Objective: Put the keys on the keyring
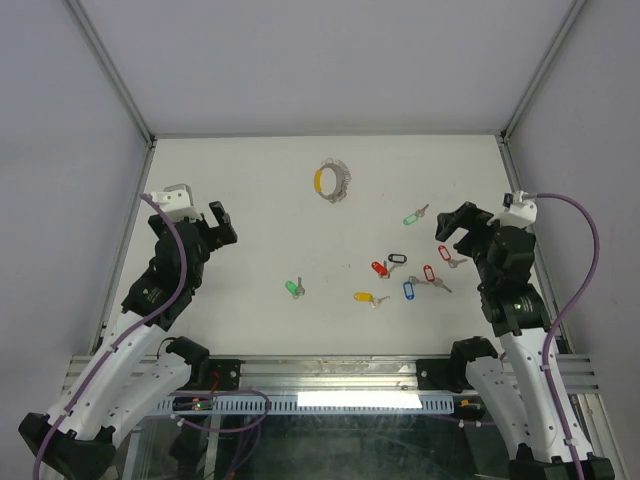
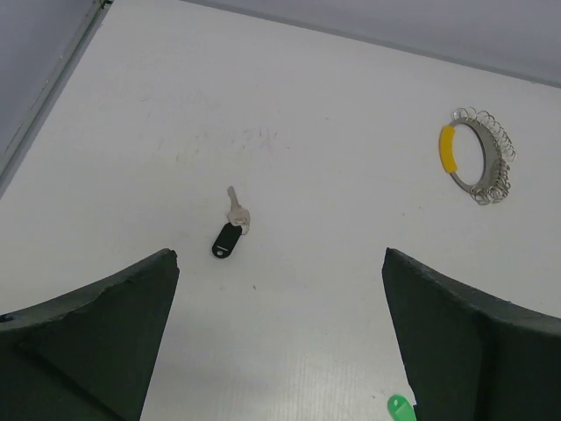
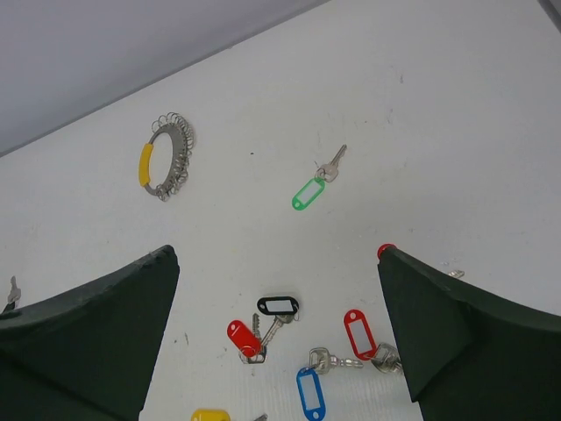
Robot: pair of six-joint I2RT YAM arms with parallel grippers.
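Observation:
The keyring [image 1: 332, 182], silvery with a yellow segment, lies at the far middle of the table; it also shows in the left wrist view [image 2: 476, 156] and the right wrist view [image 3: 164, 160]. Several tagged keys lie scattered at the right middle: green [image 1: 412, 216], black [image 1: 397, 258], red [image 1: 379, 268], red [image 1: 429, 273], blue [image 1: 408, 290], yellow [image 1: 364, 297]. A second green key [image 1: 293, 288] lies apart at centre. A black-tagged key [image 2: 228, 235] lies ahead of my left gripper [image 2: 279, 256], which is open and empty. My right gripper [image 3: 276, 254] is open and empty above the cluster.
The white table [image 1: 250, 200] is bounded by grey walls and metal rails at the left [image 1: 125, 250] and right [image 1: 535, 230]. A red tag [image 3: 386, 251] peeks out beside my right finger [image 3: 465, 342]. A green tag [image 2: 401, 408] sits beside my left gripper's right finger.

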